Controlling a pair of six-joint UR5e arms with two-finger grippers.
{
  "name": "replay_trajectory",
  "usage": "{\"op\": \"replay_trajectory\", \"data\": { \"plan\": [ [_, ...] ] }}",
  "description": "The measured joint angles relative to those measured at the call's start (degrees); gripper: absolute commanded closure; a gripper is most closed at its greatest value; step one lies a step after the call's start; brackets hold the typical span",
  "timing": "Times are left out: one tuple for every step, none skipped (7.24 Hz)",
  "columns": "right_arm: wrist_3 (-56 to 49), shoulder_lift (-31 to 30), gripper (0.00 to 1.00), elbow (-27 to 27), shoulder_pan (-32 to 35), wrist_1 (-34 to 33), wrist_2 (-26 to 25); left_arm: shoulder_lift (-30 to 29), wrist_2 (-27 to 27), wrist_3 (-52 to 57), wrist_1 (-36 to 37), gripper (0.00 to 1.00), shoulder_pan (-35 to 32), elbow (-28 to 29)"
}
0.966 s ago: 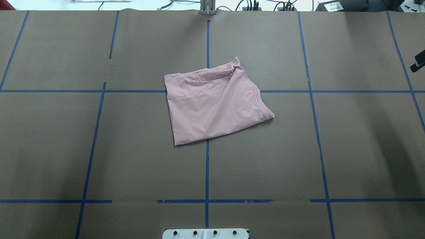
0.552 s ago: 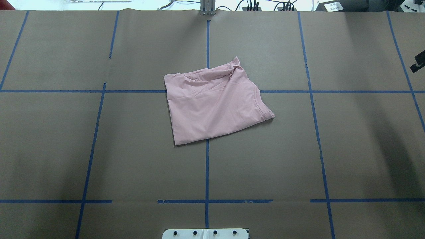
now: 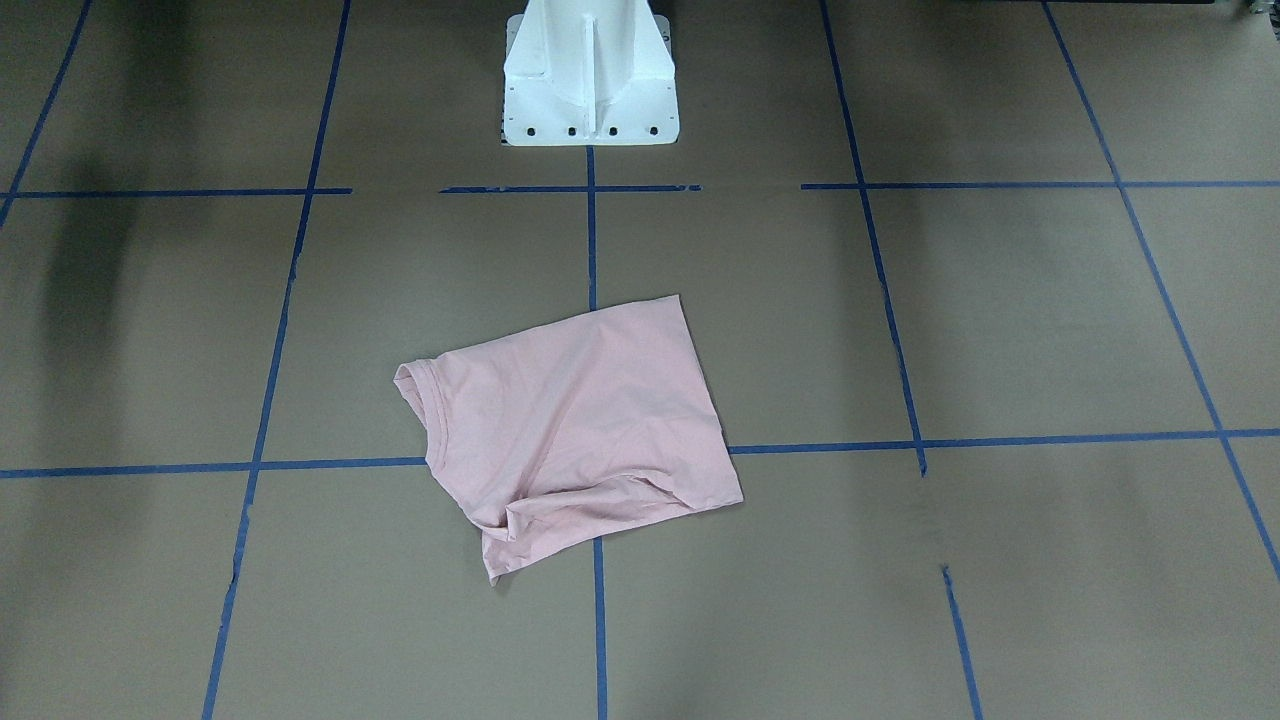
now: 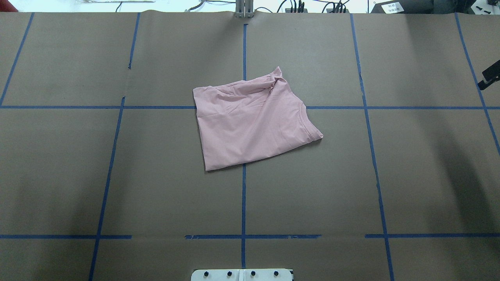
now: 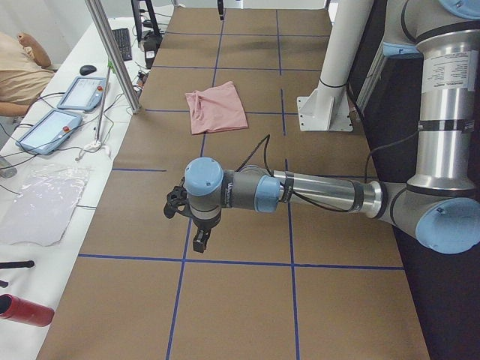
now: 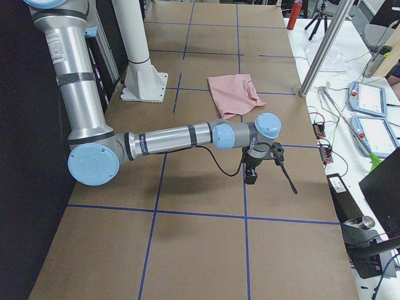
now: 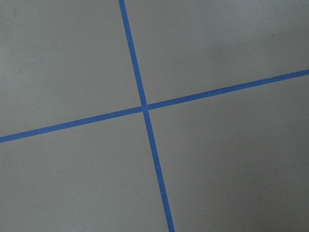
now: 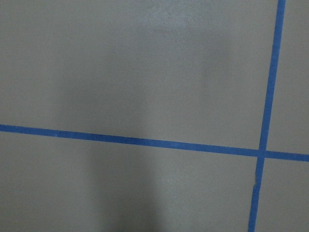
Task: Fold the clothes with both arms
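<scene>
The clothes are one pale pink T-shirt (image 4: 254,125), lying folded into a rough square at the table's middle, plain side up. Its ribbed collar (image 4: 308,125) faces my right and a bunched corner points to the far side. The shirt (image 3: 575,430) lies free, with no gripper near it. My left gripper (image 5: 196,229) hangs over bare table far to the left of the shirt (image 5: 216,109). My right gripper (image 6: 251,175) hangs far to the right of the shirt (image 6: 234,92), and only a black sliver of it (image 4: 490,76) shows overhead. I cannot tell whether either is open or shut.
Brown paper with a blue tape grid (image 4: 243,195) covers the table. The white pedestal base (image 3: 588,80) stands at my near edge. Beyond the far edge are a metal post (image 5: 112,52), tablets (image 5: 45,131), a red bottle (image 5: 26,311) and a person's arm (image 5: 22,67).
The black sliver of my right gripper at the overhead view's right edge has shifted slightly. The shirt has not moved.
</scene>
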Motion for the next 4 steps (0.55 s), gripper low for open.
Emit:
{"op": "replay_trajectory", "data": {
  "plan": [
    [0.1, -0.5, 0.0, 0.6, 0.7, 0.0, 0.1, -0.6, -0.1, 0.0, 0.0, 0.0, 0.0, 1.0],
    [0.0, -1.8, 0.0, 1.5, 2.1, 0.0, 0.3, -1.7, -0.1, -0.1, 0.1, 0.0, 0.0, 2.6],
    [-0.1, -4.1, 0.0, 2.6, 3.7, -0.1, 0.4, -3.4, 0.0, -0.1, 0.3, 0.0, 0.0, 4.9],
    [-0.3, -6.6, 0.0, 3.3, 5.3, -0.1, 0.5, -4.5, 0.0, 0.1, 0.4, 0.0, 0.0, 6.6]
  ]
}}
